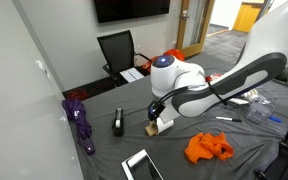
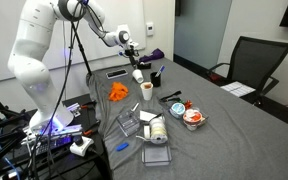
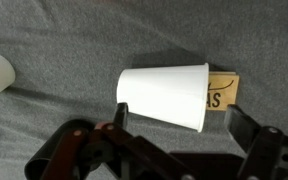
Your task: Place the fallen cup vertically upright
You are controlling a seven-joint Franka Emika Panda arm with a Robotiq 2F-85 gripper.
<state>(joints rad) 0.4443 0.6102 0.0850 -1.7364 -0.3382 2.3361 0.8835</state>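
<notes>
The fallen cup (image 3: 164, 95) lies on its side on the grey tabletop, narrow end to the left and wide end to the right in the wrist view. It looks white there, with a separate tan block bearing dark letters just beyond its wide end. It also shows in both exterior views (image 1: 162, 125) (image 2: 138, 76), just under the gripper. My gripper (image 3: 182, 128) is open and hovers right over the cup, one finger on each side, not touching it. The gripper also shows in both exterior views (image 1: 156, 110) (image 2: 134, 62).
An upright white cup (image 2: 147, 90) and a small black pen holder (image 2: 157, 77) stand close by. An orange object (image 1: 209, 147), a purple object (image 1: 81, 118), a black item (image 1: 119, 122), a tablet (image 1: 142, 165) and clear plastic containers (image 2: 154, 150) lie around. An office chair (image 1: 117, 50) stands beyond the table.
</notes>
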